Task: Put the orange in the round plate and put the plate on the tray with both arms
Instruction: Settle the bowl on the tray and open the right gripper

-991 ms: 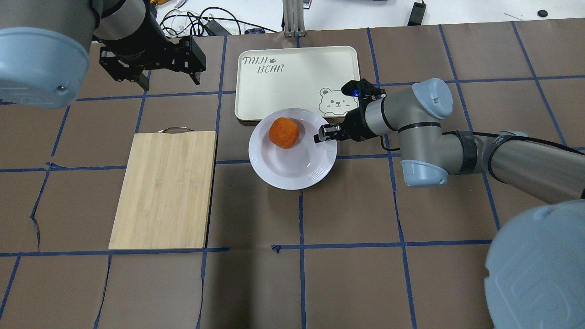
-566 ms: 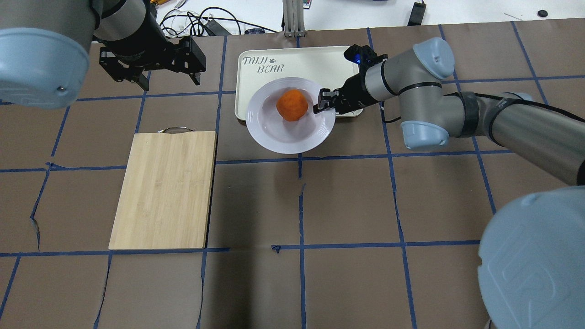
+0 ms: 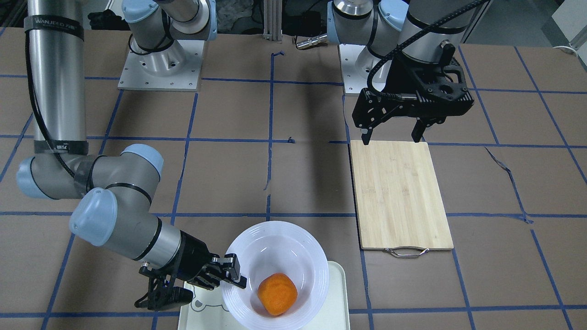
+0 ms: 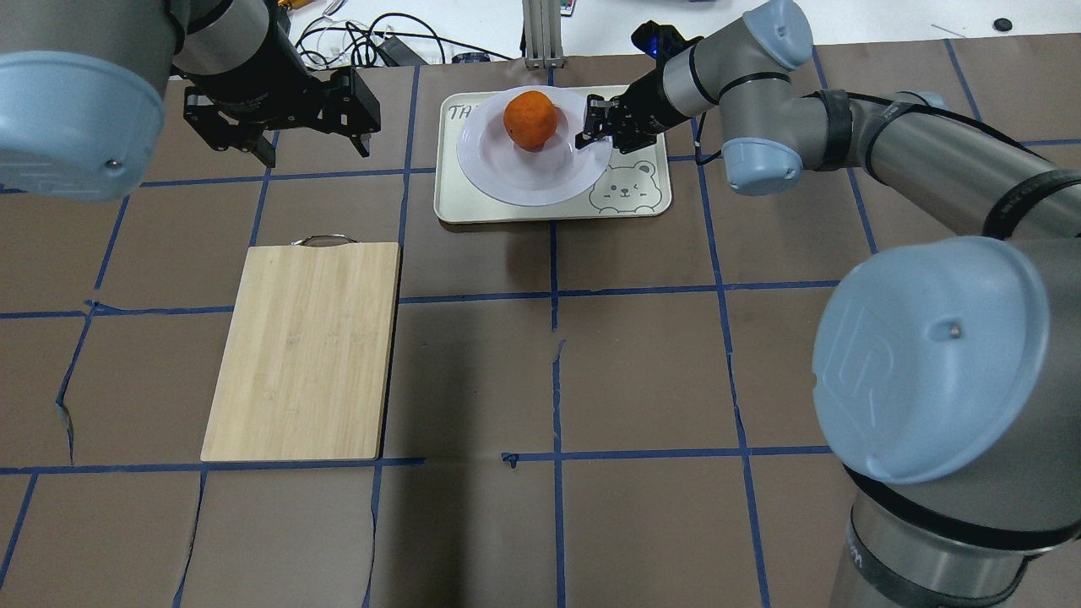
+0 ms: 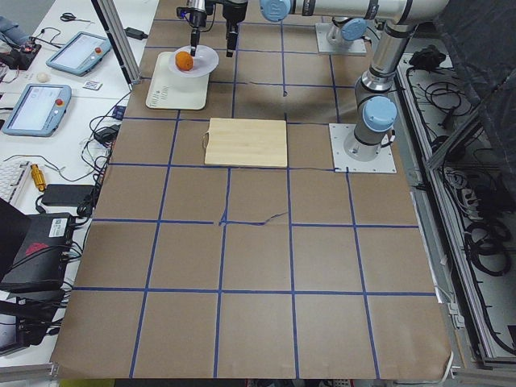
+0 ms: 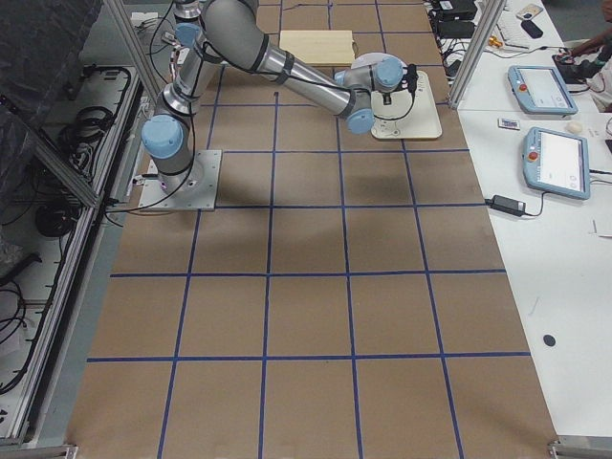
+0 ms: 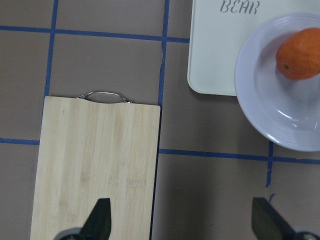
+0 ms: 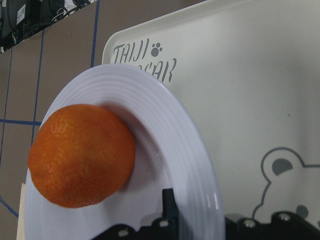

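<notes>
Now the right gripper [image 4: 594, 127] pinches one side of the plate [image 4: 515, 177], holding it tilted over the tray [image 4: 507, 213] with the orange [image 4: 530, 121] inside. Any more tilt could roll the orange out. The left gripper [image 4: 314, 152] hangs wide open near the board [image 4: 304, 350].

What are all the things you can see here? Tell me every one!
orange: one, bright orange, in the round plate
round plate: one, white, over the tray, held by its rim
tray: one, cream with a grey bear face, far side of the table
cutting board: one, pale bamboo with a metal handle, on the robot's left side
table: one, brown with blue tape lines
control tablets: two, blue-edged, on the white side bench
left gripper: one, black, open, empty, hovering left of the tray
right gripper: one, black, shut on the plate's rim
</notes>
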You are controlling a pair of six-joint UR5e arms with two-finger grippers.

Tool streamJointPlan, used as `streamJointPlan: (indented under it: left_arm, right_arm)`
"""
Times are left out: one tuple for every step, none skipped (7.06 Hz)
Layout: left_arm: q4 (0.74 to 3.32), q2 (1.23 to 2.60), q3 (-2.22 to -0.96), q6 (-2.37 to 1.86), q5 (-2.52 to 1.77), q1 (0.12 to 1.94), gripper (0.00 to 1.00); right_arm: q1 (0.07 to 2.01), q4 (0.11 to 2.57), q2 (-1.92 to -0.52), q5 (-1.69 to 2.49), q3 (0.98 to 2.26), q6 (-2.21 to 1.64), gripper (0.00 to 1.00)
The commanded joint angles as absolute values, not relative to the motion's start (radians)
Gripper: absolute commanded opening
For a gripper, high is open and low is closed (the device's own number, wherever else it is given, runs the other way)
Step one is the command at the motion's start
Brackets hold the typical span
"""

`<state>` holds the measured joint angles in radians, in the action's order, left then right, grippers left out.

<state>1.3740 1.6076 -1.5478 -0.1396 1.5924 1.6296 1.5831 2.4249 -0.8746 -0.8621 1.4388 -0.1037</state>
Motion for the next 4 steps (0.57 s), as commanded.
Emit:
streamJointPlan:
  left_arm:
    - [1.374, 1.608, -1.548, -0.14, 1.592, 1.631, 1.0]
    - [1.374, 1.608, -1.548, -0.14, 1.592, 1.631, 1.0]
    - [1.374, 1.608, -1.548, -0.14, 1.592, 1.629, 1.0]
    - [1.374, 1.606, -1.548, -0.14, 1.592, 1.631, 1.0]
  right_arm:
    - [1.582, 2.422, -0.79, -0.865, 1.356, -0.106, 0.0]
    - [1.582, 2.427, -0.76, -0.873, 1.323, -0.104, 0.0]
    - [1.582, 2.425, -0.73, -0.877, 1.289, -0.104, 0.0]
    - [1.58, 2.428, -0.698, -0.876, 1.278, -0.104, 0.0]
